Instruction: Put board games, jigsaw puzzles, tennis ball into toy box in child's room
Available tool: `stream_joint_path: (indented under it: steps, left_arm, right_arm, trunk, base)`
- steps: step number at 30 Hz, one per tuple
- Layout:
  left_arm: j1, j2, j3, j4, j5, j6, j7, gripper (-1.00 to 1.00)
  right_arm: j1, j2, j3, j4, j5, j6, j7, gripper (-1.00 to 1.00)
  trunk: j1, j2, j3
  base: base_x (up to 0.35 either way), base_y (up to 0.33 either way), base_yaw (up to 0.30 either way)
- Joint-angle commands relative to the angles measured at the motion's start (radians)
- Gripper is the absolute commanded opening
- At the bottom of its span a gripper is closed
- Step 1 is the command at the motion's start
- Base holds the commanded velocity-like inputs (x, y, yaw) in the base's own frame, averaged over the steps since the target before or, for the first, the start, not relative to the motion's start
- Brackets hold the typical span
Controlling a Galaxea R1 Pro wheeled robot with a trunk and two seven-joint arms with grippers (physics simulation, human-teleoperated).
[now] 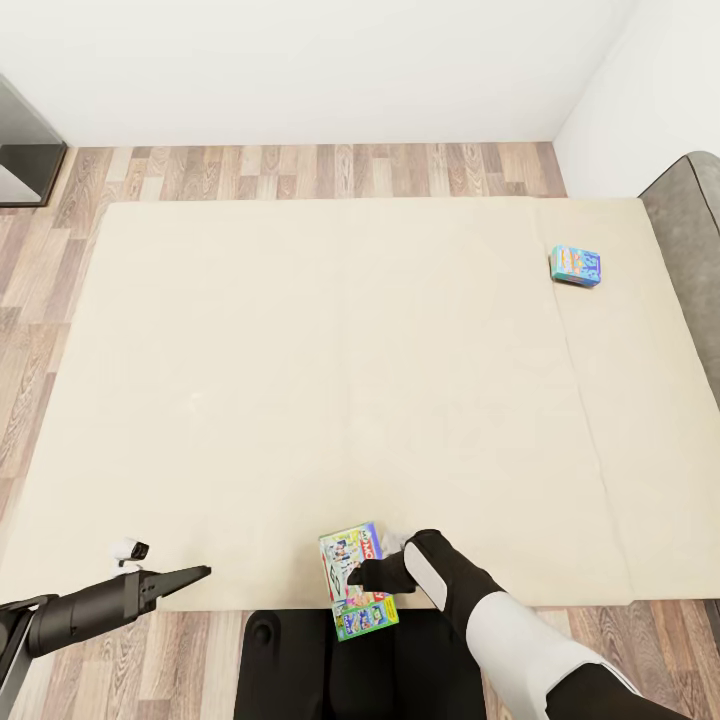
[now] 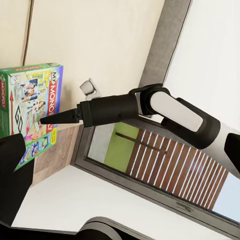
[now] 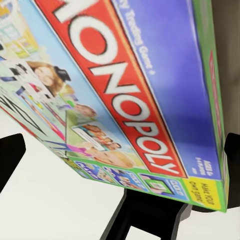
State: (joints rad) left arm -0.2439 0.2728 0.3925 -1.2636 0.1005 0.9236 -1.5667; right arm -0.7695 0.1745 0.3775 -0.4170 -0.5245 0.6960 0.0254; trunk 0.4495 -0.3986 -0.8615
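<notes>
Glossy flat card box, beige mattress

The head camera looked steeply down over the bed, its headboard at three o'clock. The right wrist camera sat very close above the Monopoly box, which the head view showed at six o'clock. The left wrist camera faced sideways, sharing that box and the right arm.
</notes>
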Motion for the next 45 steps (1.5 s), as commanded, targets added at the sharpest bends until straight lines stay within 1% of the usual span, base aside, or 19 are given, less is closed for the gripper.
stream_joint_path:
  steps: [1, 22, 45]
  left_arm:
    - [0.0, 0.0, 0.0, 0.0, -0.001, 0.011, -0.004, 1.0]
    - [0.0, 0.0, 0.002, 0.0, -0.001, 0.011, -0.004, 1.0]
    - [0.0, 0.0, 0.002, 0.0, -0.001, 0.011, -0.004, 1.0]
  right_arm:
    - [-0.001, 0.0, 0.002, 0.0, 0.004, 0.003, 0.003, 1.0]
    - [-0.001, 0.0, 0.003, 0.0, 0.004, 0.003, 0.002, 1.0]
    - [-0.001, 0.0, 0.003, 0.001, 0.004, 0.003, 0.002, 1.0]
  trunk:
    - [0.001, -0.002, -0.001]
    - [0.001, -0.002, -0.001]
    - [0.001, -0.002, -0.001]
  base:
    - [0.0, 0.0, 0.0]
    - [0.0, 0.001, 0.0]
    - [0.0, 0.052, 0.0]
